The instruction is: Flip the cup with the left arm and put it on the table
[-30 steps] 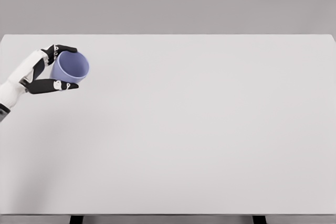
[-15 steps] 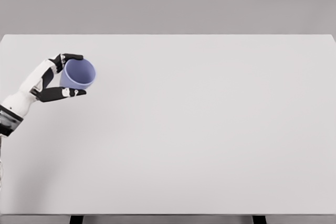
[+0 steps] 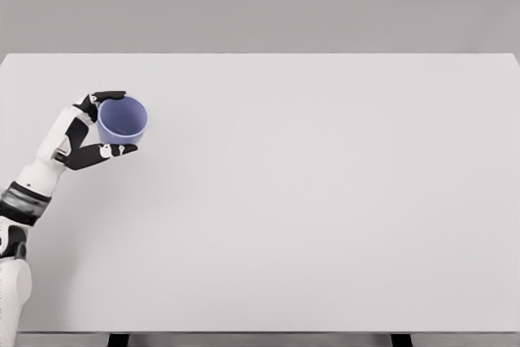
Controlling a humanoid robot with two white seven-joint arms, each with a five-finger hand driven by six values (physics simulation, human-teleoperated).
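A light purple cup [image 3: 122, 122] is at the left side of the white table [image 3: 309, 193], its open mouth facing up and toward the camera. My left hand [image 3: 104, 124] is shut on the cup, fingers curled over its far side and the thumb [image 3: 110, 151] under its near side. The left forearm runs down to the lower left corner. Whether the cup's base touches the table cannot be told.
The white table fills most of the view, with its far edge [image 3: 260, 54] against a grey wall and its near edge [image 3: 260, 331] at the bottom. Two dark legs show below the near edge.
The left hand has turned the cup so its mouth points more upward, and shifted it slightly right and down. More of the left forearm has come into view.
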